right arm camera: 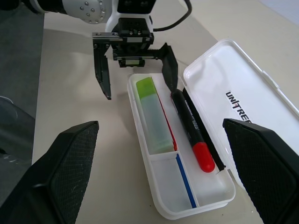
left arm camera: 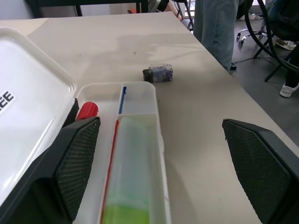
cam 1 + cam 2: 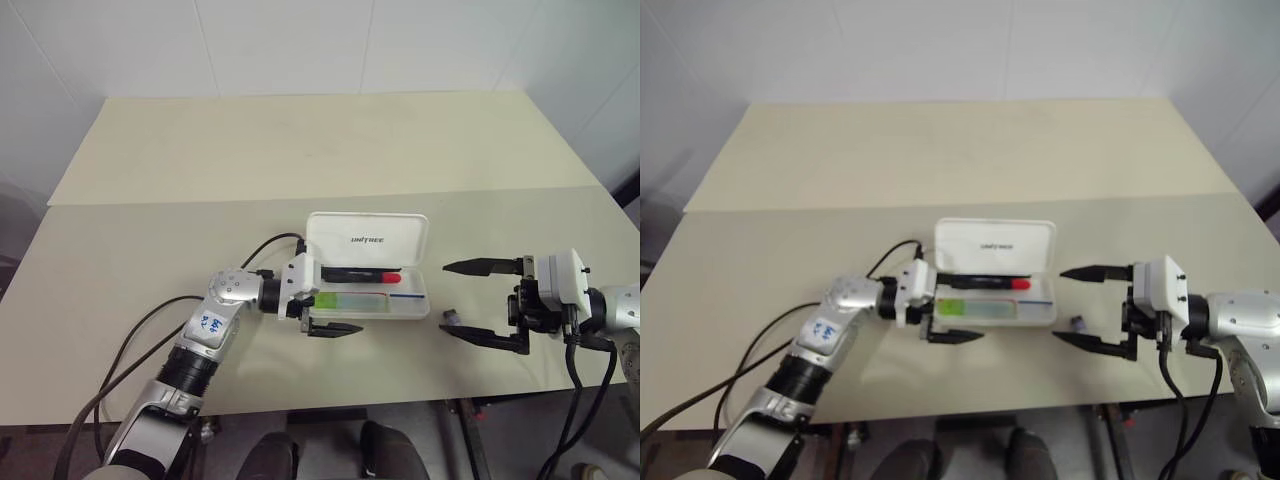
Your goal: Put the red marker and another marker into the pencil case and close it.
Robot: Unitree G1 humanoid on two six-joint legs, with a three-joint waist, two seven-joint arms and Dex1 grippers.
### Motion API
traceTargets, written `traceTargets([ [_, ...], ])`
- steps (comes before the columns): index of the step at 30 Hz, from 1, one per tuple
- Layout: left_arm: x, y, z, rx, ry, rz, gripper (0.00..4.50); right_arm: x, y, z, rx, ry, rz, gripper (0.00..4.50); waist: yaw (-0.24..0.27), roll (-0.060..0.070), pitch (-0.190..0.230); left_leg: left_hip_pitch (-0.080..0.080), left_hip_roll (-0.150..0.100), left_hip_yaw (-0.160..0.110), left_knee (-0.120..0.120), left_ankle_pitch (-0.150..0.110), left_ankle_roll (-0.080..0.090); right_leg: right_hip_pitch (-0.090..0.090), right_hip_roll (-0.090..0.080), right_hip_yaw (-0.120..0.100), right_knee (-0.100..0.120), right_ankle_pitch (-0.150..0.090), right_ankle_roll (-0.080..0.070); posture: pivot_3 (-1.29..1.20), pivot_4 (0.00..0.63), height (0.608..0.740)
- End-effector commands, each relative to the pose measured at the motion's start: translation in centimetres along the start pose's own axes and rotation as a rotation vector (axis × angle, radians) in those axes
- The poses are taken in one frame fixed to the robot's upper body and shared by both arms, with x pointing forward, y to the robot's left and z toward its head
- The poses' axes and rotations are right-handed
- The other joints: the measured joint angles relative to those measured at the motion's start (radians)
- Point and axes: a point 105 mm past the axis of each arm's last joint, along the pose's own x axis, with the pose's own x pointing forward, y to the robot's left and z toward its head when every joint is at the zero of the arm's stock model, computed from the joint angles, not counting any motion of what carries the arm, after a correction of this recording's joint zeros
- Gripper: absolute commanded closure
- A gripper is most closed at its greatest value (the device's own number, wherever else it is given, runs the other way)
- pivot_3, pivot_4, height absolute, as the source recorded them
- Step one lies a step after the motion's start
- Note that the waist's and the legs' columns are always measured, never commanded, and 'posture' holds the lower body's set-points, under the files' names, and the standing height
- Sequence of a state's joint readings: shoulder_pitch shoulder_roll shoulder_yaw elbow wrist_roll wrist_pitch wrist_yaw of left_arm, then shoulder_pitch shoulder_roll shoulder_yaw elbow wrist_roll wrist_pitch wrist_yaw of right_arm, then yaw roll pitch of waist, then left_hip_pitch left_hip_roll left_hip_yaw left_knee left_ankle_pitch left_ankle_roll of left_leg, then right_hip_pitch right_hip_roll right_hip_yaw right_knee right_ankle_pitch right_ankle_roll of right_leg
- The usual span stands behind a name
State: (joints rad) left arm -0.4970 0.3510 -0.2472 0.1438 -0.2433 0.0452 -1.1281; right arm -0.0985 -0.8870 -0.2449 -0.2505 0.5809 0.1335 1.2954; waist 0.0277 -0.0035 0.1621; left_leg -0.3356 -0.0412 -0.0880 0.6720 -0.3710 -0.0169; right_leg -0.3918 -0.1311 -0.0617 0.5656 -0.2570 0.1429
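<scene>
While lid up, left hand (image 3: 333,300) astride pencil case (image 3: 415,312) rim.

Count of items on the table (image 3: 150,250), one table in view.

Pencil case (image 3: 368,240): 1, white, lid open.

Markers: 2 in total. Red marker (image 1: 191,128): 1, lying in the case. Green highlighter (image 1: 152,112): 1, lying in the case.

Printed stripes inside the case: 2, namely 1 red and 1 blue.

Small dark grey object (image 2: 158,73): 1, loose on the table, outside the case.

End effectors: 2, the left end effector (image 3: 335,300) and the right end effector (image 3: 470,300); each has 2 black fingers, 4 fingers altogether.

Persons: at least 2, legs only.
</scene>
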Motion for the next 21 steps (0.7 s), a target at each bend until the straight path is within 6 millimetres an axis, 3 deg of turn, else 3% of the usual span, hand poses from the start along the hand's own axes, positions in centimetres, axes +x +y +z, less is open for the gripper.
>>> traceTargets([
  [1,-0.6,-0.1,1.9,0.041,-0.067,0.019,0.01,-0.4,-0.6,0.3,-0.006,-0.003,-0.036,0.0,0.001,0.0,0.0,0.0,0.0,0.0,0.0,0.0,0.0,0.0,0.0,0.0,0.0,0.0,0.0,0.0,0.15,0.74],
  [5,-1.8,-0.8,3.5,0.055,-0.127,0.021,0.01,-1.4,-0.9,-1.0,0.055,0.026,-0.096,0.0,0.002,0.0,0.0,0.0,0.0,-0.002,0.001,0.0,0.0,0.001,0.0,0.0,0.0,0.0,0.0,0.0,0.15,0.74],
  [10,-3.6,-2.1,5.2,0.068,-0.151,0.009,0.01,-4.3,-0.5,-3.9,0.166,0.129,-0.192,0.0,0.001,-0.001,0.0,0.0,0.0,-0.005,-0.001,0.0,0.0,0.0,-0.001,0.001,0.0,0.0,0.0,0.0,0.15,0.74],
  [17,-5.7,-3.2,5.9,0.055,-0.122,0.017,0.01,-7.8,-0.1,-6.5,0.262,0.227,-0.315,0.0,-0.001,-0.001,-0.001,0.001,0.0,-0.005,-0.002,0.0,0.0,0.0,0.0,0.003,0.0,0.0,0.0,0.0,0.15,0.74],
  [21,-6.6,-2.8,5.7,0.047,-0.096,0.063,0.01,-7.6,-0.2,-7.4,0.318,0.228,-0.427,0.0,-0.001,-0.001,-0.001,0.001,0.0,-0.005,-0.002,0.0,0.0,0.0,0.0,0.004,-0.001,0.0,0.0,0.0,0.15,0.74],
])
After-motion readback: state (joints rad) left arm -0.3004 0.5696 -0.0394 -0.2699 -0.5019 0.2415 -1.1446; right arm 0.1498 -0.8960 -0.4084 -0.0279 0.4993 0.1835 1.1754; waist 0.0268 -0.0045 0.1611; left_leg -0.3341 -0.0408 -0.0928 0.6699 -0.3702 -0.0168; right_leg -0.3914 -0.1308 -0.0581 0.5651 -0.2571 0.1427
